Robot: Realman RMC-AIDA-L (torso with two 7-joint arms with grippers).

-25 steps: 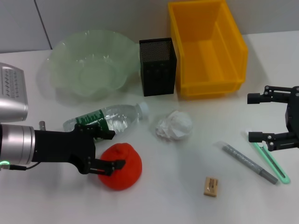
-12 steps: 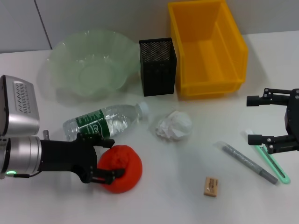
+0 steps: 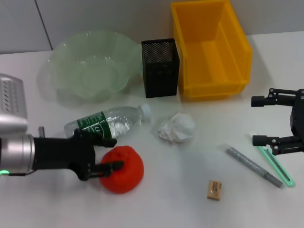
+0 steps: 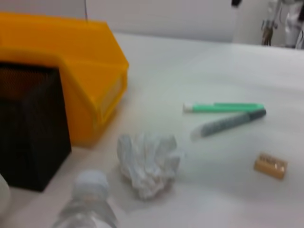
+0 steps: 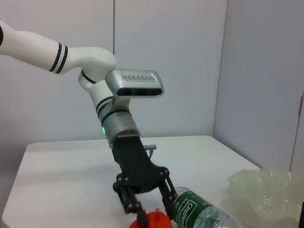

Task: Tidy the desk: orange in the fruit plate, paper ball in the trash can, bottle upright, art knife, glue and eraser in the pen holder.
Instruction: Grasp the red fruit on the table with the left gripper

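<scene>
The orange [image 3: 124,171] lies at the front left. My left gripper [image 3: 118,153] is open, one finger on each side of the orange's upper left part; the right wrist view shows the left gripper [image 5: 151,207] straddling the orange [image 5: 154,222]. The bottle [image 3: 107,122] lies on its side just behind. The paper ball [image 3: 177,127] sits mid-table. My right gripper [image 3: 255,120] hangs open over the green art knife [image 3: 274,165], beside the grey glue [image 3: 254,166]. The eraser [image 3: 214,190] lies at the front.
At the back stand the fruit plate [image 3: 61,57], the pen holder [image 3: 160,71] and the trash can [image 3: 213,88], side by side. The left wrist view shows the paper ball [image 4: 148,161], the art knife [image 4: 223,107], the glue [image 4: 230,122] and the eraser [image 4: 270,165].
My left gripper dipped lower over the orange, then rose slightly and drew back a little. The orange has barely shifted. The right arm has not moved.
</scene>
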